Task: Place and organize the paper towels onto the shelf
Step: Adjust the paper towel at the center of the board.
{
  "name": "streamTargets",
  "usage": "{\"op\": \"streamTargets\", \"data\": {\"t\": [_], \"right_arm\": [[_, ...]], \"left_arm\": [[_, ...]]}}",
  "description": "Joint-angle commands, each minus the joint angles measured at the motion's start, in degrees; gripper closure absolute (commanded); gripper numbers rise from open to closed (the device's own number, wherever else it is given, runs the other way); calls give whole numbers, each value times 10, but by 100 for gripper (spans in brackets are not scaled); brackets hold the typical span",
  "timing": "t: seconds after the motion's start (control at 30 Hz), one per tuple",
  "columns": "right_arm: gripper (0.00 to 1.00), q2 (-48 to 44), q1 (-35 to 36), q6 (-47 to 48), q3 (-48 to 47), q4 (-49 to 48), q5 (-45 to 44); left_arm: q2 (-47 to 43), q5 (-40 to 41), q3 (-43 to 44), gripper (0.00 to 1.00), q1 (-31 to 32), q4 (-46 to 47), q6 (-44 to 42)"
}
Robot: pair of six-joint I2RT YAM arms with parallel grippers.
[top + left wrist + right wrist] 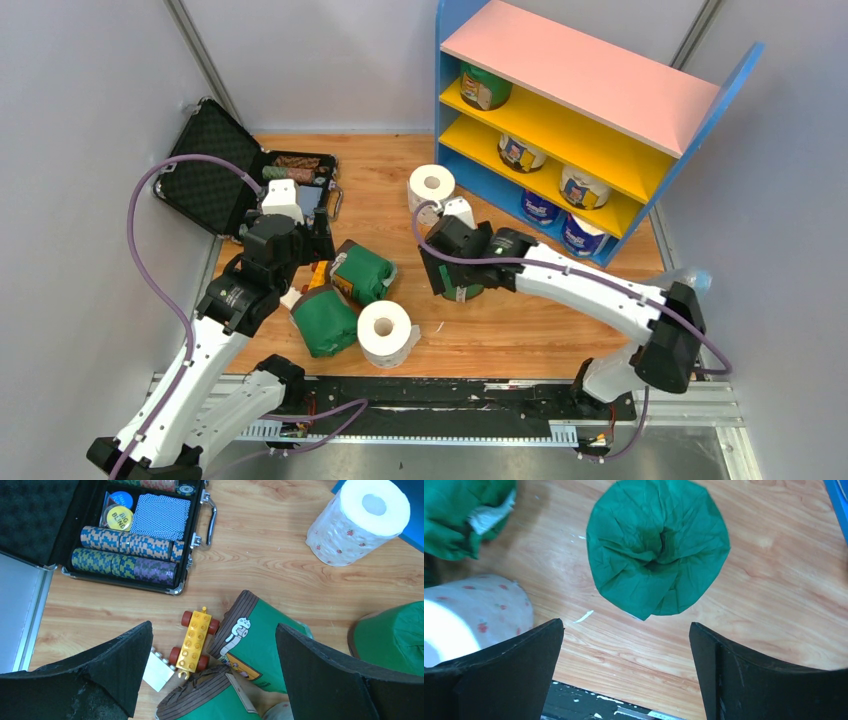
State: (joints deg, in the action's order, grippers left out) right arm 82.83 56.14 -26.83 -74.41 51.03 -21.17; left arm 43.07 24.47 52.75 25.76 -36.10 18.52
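The shelf (590,70) stands at the back right with several wrapped paper towels on its boards, among them a green one (486,85). My right gripper (452,272) (626,645) is open above an upright green roll (658,547), not touching it. My left gripper (308,252) (212,640) is open over two lying green rolls (265,645) (215,702), holding nothing. In the top view the two green rolls (362,272) (323,320) lie beside a white dotted roll (386,332). Another white roll (431,187) stands near the shelf.
An open black case (215,165) (125,535) of poker chips lies at the back left. A yellow toy car (196,639) and a white brick (156,671) lie between my left fingers. The white dotted roll (469,610) lies left of my right gripper.
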Motion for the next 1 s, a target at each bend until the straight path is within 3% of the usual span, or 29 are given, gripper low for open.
{"op": "streamTargets", "data": {"t": [0.0, 0.13, 0.33, 0.67, 0.83, 0.97], "right_arm": [[0, 58, 34, -80, -33, 65, -99], [0, 111, 38, -119, -55, 106, -114], [0, 138, 24, -161, -52, 140, -206], [0, 93, -106, -128, 5, 141, -271], [0, 44, -192, -142, 25, 138, -247], [0, -1, -184, -93, 9, 93, -172]], "left_arm": [[-7, 2, -1, 0, -3, 16, -7], [-7, 4, -1, 0, -3, 16, -7], [-9, 4, -2, 0, -3, 15, -7], [-10, 4, -1, 0, -3, 15, -7], [-9, 4, -1, 0, -3, 16, -7], [-6, 4, -1, 0, -3, 16, -7]]}}
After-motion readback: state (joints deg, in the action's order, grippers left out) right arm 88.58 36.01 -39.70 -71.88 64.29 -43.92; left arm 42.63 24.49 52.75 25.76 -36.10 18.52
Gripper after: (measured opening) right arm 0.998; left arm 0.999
